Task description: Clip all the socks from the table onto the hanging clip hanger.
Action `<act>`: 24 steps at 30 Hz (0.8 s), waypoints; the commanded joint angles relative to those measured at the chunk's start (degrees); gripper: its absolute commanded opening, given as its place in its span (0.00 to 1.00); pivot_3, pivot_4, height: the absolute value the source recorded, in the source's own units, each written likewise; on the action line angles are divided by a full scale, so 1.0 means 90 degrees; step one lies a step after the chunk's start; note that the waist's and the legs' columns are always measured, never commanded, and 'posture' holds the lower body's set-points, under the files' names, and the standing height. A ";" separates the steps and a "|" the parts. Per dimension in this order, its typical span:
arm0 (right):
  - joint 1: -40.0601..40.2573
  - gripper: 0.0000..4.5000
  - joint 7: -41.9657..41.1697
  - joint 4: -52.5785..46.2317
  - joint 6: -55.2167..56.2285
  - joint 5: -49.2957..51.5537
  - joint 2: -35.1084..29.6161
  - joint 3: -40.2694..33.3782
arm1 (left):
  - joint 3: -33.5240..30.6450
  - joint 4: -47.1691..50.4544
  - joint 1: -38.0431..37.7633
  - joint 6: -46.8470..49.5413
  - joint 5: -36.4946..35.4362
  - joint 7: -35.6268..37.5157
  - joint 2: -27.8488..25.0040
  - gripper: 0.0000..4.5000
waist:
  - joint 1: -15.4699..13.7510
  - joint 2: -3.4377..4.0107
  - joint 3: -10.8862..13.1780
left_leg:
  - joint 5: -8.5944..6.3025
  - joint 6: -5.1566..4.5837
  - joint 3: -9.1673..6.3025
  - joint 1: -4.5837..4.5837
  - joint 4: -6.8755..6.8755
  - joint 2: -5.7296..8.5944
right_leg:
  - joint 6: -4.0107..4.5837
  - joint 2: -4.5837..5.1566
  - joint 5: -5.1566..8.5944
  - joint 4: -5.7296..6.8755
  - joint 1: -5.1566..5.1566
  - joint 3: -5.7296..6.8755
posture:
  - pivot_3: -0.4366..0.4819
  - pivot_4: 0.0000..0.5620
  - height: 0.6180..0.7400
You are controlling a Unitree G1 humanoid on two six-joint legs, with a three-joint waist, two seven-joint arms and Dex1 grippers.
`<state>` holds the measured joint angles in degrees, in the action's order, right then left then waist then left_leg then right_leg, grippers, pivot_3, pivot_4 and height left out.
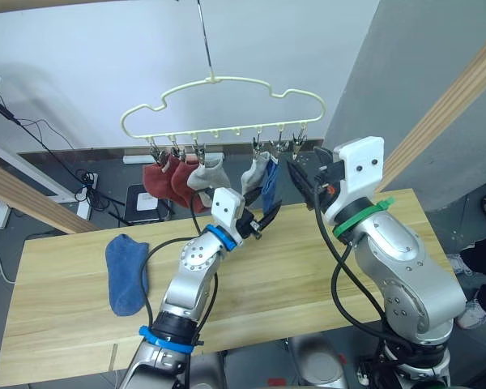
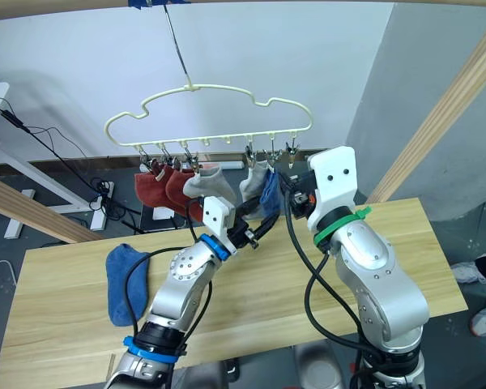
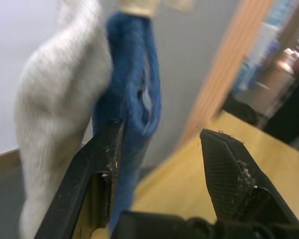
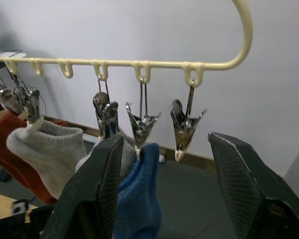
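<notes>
Socks clipped on hanger — one blue sock on plank table (grey wall), both claws open.

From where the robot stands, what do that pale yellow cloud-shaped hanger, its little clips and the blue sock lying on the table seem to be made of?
The pale yellow cloud-shaped hanger looks like coated wire or plastic: smooth, even colour, slightly glossy. Its small clips appear to be bare metal, shiny with bright reflections. The blue sock on the table seems soft knit fabric, matte and fuzzy, lying limp. The light wooden table shows plank grain.

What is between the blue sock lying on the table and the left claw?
Light wood table and the left arm's black cable lie between the flat blue knit sock and the left claw, seen in the left eye view.
</notes>
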<state>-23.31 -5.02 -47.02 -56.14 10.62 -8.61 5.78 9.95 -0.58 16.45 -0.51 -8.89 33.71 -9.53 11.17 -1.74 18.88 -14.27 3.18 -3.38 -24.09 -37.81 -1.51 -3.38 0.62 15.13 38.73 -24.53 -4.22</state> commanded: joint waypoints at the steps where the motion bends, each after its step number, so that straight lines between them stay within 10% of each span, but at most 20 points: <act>1: 0.0071 0.62 0.0055 -0.0386 0.0278 -0.0155 -0.0140 0.0026 | 0.0076 0.0756 -0.0075 0.0129 -0.0341 0.0499 -0.0257 0.59 | -0.0002 0.0000 0.0000 | 0.0000 0.0000 0.0000 0.0000 0.0000 0.0000 | 0.0000 0.0000 0.0000 0.0001 0.0000 0.0000 | 0.17 0.53 1.00; 12: -0.0148 0.62 0.0232 0.0295 0.0361 -0.0705 -0.0346 0.0102 | -0.0434 0.2216 0.0211 0.1508 -0.1668 0.1441 -0.1404 0.59 | -0.0004 0.0000 0.0000 | 0.0000 0.0000 0.0002 0.0005 0.0000 -0.0004 | -0.0005 -0.0003 0.0003 0.0002 0.0001 -0.0003 | 0.18 0.53 1.00; 24: -0.0611 0.62 0.0106 0.1050 0.0580 -0.0685 -0.0190 0.0200 | -0.1264 0.2356 0.1054 0.1994 -0.1842 0.0487 -0.1552 0.59 | -0.0031 0.0000 0.0000 | 0.0000 0.0000 -0.0002 0.0004 -0.0001 -0.0004 | 0.0025 -0.0003 -0.0015 0.0005 0.0001 0.0001 | 0.22 0.53 1.00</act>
<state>-28.23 -3.69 -36.94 -52.41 5.01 -10.42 7.10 -1.03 18.81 25.79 17.38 -25.30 38.11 -23.01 10.89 -1.74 18.88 -14.27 3.18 -3.40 -24.05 -37.81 -1.54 -3.15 0.59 15.00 38.78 -24.52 -4.21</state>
